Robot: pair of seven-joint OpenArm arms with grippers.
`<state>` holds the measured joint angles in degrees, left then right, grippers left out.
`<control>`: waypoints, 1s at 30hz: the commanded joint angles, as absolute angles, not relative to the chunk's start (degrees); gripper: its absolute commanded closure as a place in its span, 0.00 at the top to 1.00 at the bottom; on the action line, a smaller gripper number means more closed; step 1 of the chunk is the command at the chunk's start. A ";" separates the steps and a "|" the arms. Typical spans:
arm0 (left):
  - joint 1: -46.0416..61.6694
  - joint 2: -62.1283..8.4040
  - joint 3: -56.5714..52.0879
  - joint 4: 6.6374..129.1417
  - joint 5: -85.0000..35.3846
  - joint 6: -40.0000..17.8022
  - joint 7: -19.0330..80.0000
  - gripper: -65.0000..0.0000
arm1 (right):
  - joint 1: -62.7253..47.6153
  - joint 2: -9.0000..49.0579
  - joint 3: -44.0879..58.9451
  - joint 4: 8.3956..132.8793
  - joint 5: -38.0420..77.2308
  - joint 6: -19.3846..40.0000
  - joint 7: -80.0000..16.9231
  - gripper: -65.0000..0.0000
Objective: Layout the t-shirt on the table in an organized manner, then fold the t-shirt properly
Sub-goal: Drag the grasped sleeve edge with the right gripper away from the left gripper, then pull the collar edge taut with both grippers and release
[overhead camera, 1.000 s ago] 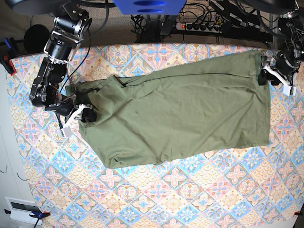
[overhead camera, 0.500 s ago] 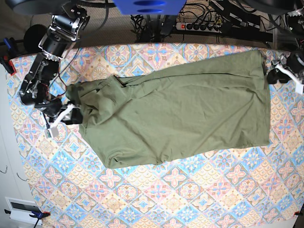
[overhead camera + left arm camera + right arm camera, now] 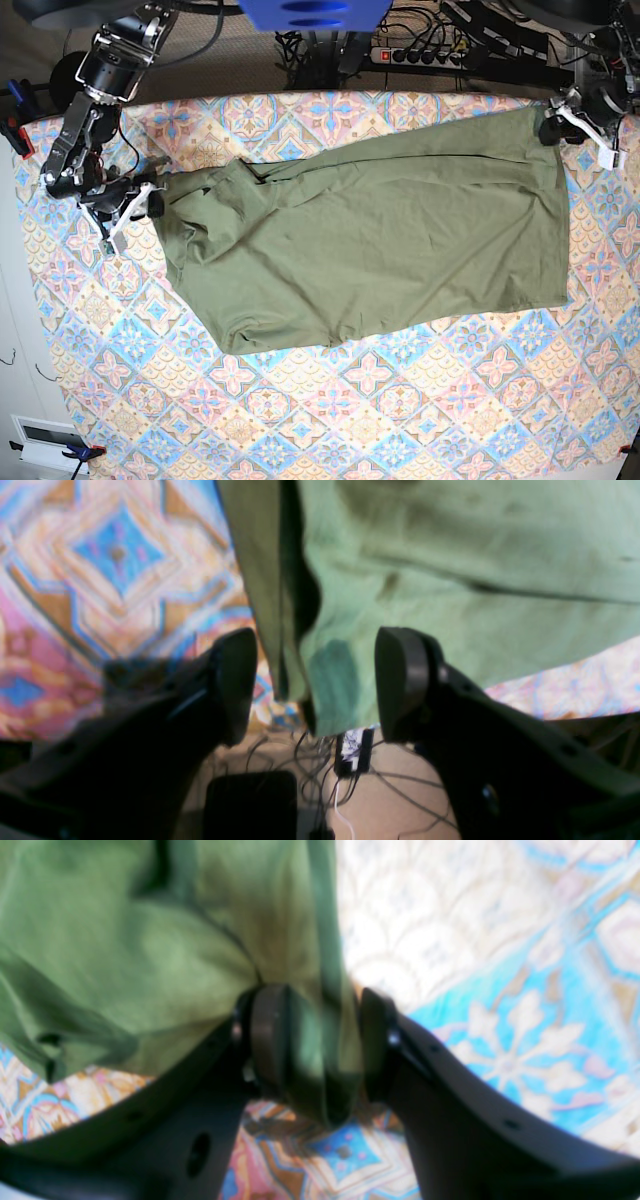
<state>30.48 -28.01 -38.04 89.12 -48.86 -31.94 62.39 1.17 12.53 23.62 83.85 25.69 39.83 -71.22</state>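
Note:
The olive-green t-shirt (image 3: 380, 240) lies spread flat across the table (image 3: 370, 400), its hem toward the right side. My right gripper (image 3: 150, 203) sits at the shirt's left edge. In the right wrist view this gripper (image 3: 320, 1040) is part open around a bunched fold of the t-shirt (image 3: 125, 955), which fills the gap between both pads. At the shirt's far right corner, by the table's back edge, is my left gripper (image 3: 550, 128). In the left wrist view it (image 3: 315, 685) stands open, and the t-shirt (image 3: 450, 555) corner hangs loose between the fingers.
A power strip (image 3: 420, 55) and cables lie beyond the table's far edge. Floor cables (image 3: 350, 760) show below the edge under my left gripper. A white box (image 3: 45, 440) sits off the front left corner.
My right gripper has moved left and toward the back along the shirt's left edge, and that edge shifted a little. My left gripper has risen to the shirt's far right corner.

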 commanded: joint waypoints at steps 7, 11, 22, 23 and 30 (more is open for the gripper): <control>27.65 -25.71 -38.64 89.80 -42.68 -32.13 61.14 0.57 | 2.07 13.49 23.87 84.70 26.51 40.00 -70.73 0.35; 27.12 -23.52 -38.29 89.71 -39.52 -32.04 58.86 0.57 | 1.01 13.49 23.87 84.70 26.51 40.00 -70.73 0.35; 25.36 -22.37 -38.55 82.51 -37.23 -32.04 58.42 0.57 | 0.13 13.49 23.52 84.70 26.51 40.00 -70.90 0.35; 25.10 -22.37 -38.55 81.98 -37.23 -32.04 58.42 0.57 | 0.13 13.49 22.90 84.70 26.51 40.00 -70.90 0.35; 25.10 -22.46 -35.91 81.89 -38.73 -32.40 60.88 0.45 | 0.13 13.49 20.26 84.97 26.51 40.00 -70.90 0.35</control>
